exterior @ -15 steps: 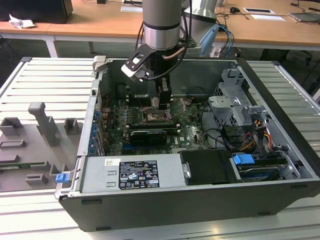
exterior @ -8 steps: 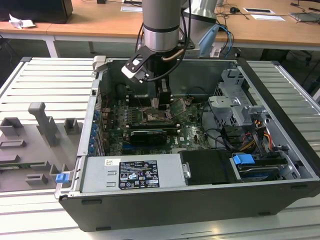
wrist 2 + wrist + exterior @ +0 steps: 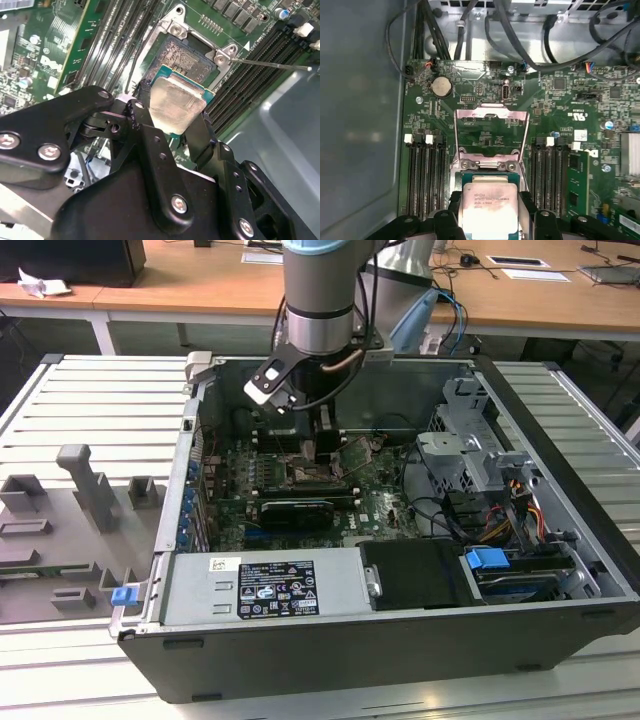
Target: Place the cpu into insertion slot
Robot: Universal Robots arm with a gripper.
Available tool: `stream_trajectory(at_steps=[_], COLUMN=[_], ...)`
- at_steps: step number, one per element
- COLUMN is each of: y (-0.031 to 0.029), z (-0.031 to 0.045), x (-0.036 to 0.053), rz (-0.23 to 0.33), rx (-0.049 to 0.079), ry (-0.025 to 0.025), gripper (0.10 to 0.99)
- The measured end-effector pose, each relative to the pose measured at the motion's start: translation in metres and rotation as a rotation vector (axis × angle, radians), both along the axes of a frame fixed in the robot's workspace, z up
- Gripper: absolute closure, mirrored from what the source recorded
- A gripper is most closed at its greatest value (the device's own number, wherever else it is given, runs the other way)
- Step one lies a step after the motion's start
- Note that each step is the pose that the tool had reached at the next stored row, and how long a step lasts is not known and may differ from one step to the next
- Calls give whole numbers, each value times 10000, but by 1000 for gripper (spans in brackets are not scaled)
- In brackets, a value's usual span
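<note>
Down inside an open black desktop computer case, which lies on its side on a grey ribbed bench, a silver-grey robot arm reaches straight down to the green motherboard. Its black two-finger gripper is clamped on the cpu, a thin square chip with a pale silver metal face and a green rim, held by two opposite edges between the black fingers. In the second wrist view the chip sits slightly tilted just over the near edge of the insertion slot, a square dark socket with shiny metal corner brackets, so that part of the socket's pin field is uncovered beyond it. Whether chip and socket touch cannot be told. A thin metal lever stretches away from one socket corner. In the first wrist view the socket's shiny metal frame stands hinged open beyond the chip, with long black memory slots on both sides and a round silver coin battery near the board's far corner. In the exterior view the gripper hangs over the socket near the board's middle.
</note>
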State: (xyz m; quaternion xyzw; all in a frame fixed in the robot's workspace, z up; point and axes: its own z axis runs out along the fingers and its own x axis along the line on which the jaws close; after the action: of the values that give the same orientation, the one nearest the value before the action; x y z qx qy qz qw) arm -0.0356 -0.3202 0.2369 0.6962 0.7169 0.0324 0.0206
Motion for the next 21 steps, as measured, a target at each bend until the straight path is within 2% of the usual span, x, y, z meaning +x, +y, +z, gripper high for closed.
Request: stream_trajectory(at_steps=[5,7,10,15,21], y=[1,3,28,37,37], z=[-107,-146,-222,-294,-336], x=[-18,-60,-70,-77,-83], rz=[-14,-39,-82,-264,-249], rx=[0,0,0,-1,-6], ry=[-3,-5,-5,-6,-7], gripper=[557,557,557,557,557])
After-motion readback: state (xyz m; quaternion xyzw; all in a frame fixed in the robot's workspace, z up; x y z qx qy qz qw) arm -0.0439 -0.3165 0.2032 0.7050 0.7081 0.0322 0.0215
